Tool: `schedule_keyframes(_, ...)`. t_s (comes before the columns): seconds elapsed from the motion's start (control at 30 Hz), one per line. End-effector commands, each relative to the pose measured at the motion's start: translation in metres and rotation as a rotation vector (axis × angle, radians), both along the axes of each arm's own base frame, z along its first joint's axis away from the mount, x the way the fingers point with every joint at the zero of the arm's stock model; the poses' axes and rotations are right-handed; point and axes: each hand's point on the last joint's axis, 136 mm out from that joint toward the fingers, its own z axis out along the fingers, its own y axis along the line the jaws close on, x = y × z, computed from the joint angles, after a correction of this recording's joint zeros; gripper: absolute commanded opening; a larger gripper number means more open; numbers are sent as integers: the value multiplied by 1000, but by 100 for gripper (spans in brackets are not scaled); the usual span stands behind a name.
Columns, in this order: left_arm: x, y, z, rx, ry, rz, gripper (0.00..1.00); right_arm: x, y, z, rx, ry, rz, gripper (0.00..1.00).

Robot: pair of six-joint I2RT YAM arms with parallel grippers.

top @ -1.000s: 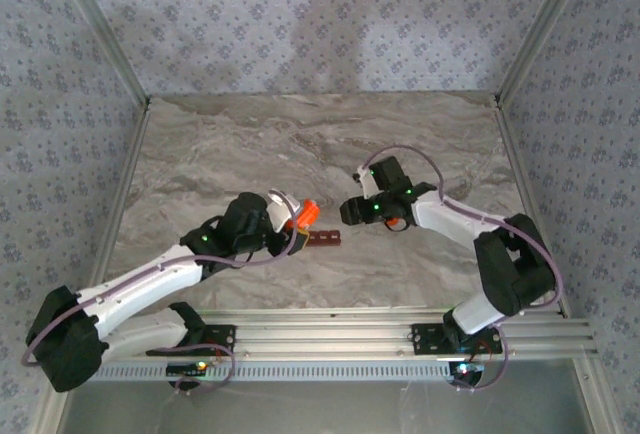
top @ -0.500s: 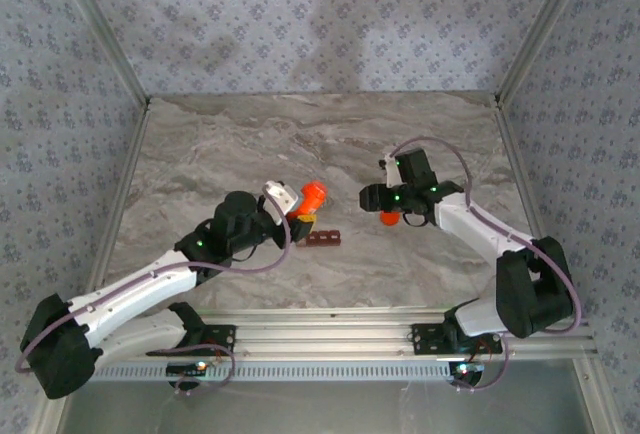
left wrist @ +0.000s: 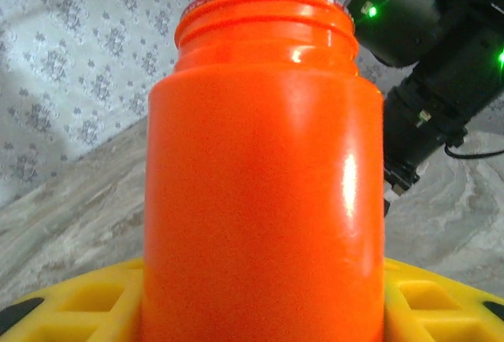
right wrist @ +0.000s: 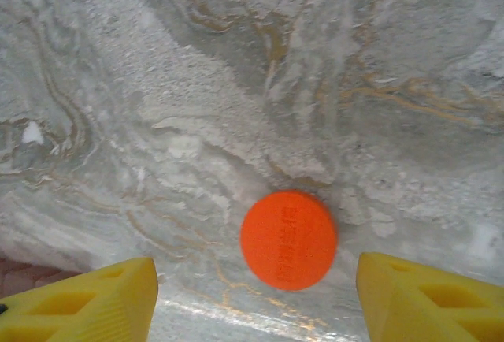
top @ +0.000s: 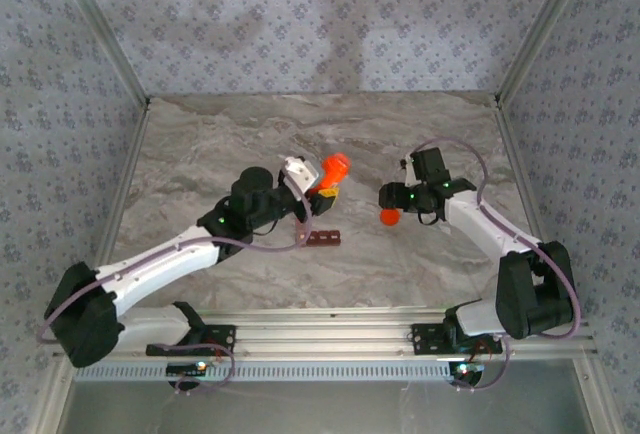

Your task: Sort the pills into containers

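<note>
Orange and uncapped, the bottle is ready, but sorting looks not yet begun.

Top view: the left gripper pinches the bottle, raised and tilted, just beyond the containers, whose cells are too small to read. The cap lies on the marble table below the right gripper. Left wrist: yellow fingers clamp the bottle's body, and its mouth carries no cap. Right wrist: the fingers are spread wide with the cap between them, untouched. Pouring and sorting seem wholly left.
</note>
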Motion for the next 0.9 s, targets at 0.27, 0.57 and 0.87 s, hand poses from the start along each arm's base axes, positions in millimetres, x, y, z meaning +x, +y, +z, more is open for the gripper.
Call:
schedule_keyframes(0.27,15,-18,72,-161,-169,-5,0,4,-9,-11,-94,42,-34,72)
schedule_keyframes(0.57,19,-17,74,-189,-184,0,0,10,3,-31,-130,96,16,73)
schedule_keyframes(0.87,29,-9,70,-198,-195,8,0,12,9,-59,-197,163,50,72)
